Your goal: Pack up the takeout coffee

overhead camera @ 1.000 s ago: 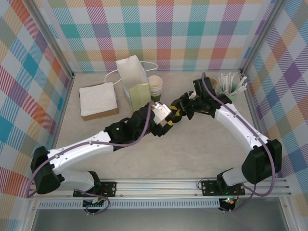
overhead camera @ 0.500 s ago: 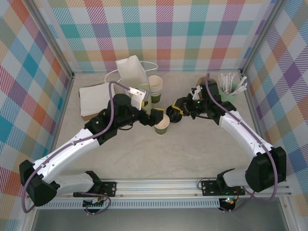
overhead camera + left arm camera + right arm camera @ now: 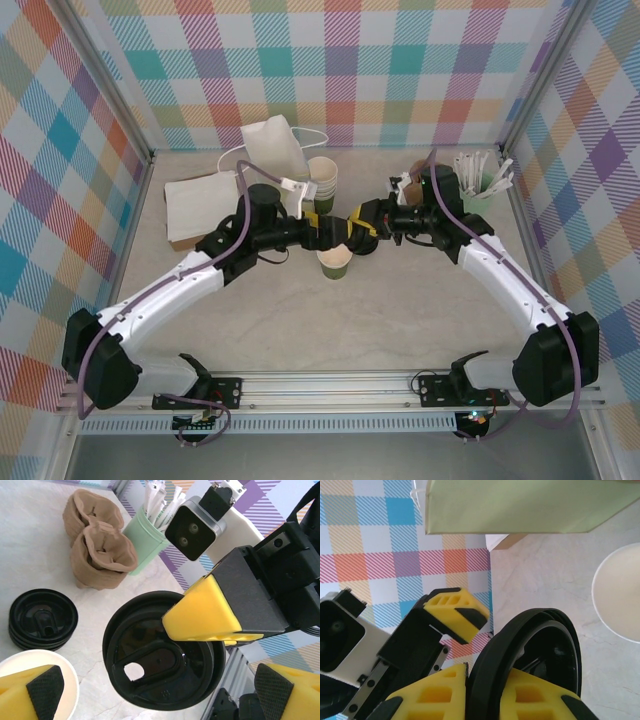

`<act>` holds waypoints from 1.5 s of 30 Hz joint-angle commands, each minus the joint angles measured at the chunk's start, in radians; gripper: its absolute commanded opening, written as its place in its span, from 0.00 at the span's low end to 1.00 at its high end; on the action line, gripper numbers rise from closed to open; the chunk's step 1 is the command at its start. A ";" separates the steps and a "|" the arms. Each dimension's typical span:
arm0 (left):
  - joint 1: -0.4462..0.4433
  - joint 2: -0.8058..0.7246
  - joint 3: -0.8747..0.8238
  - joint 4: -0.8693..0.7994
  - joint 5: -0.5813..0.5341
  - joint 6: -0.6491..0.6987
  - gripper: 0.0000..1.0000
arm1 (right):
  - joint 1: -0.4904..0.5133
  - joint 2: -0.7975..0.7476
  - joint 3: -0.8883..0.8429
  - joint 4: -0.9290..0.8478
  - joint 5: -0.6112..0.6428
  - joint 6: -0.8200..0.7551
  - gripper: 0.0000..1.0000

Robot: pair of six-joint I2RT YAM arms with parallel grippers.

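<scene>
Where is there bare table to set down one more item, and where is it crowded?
Free: the wide near table between the green cup and the arm bases. Crowded: the back row from napkin box and bag to mint cup, and the centre, where left gripper and right gripper, holding the black lid, meet.

The left gripper [image 3: 322,232] has drawn back off the green paper cup [image 3: 335,262], leaving it standing free. The right gripper [image 3: 362,226] has carried the black lid [image 3: 160,665] leftward, near the cup.
</scene>
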 commanded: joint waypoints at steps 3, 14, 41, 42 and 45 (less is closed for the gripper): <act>0.008 0.033 -0.002 0.071 0.104 -0.039 1.00 | -0.003 -0.030 0.034 0.035 -0.062 0.016 0.16; 0.008 0.087 0.013 0.078 0.177 -0.038 0.98 | 0.000 -0.024 0.052 0.027 -0.061 0.029 0.16; 0.007 0.091 0.028 0.058 0.160 -0.031 0.85 | 0.045 0.038 0.112 -0.092 -0.038 -0.065 0.16; 0.007 0.089 0.029 0.053 0.157 -0.028 0.85 | 0.045 0.039 0.113 -0.100 -0.035 -0.069 0.16; 0.007 0.085 0.032 0.040 0.145 -0.021 0.85 | 0.046 0.042 0.110 -0.107 -0.024 -0.074 0.16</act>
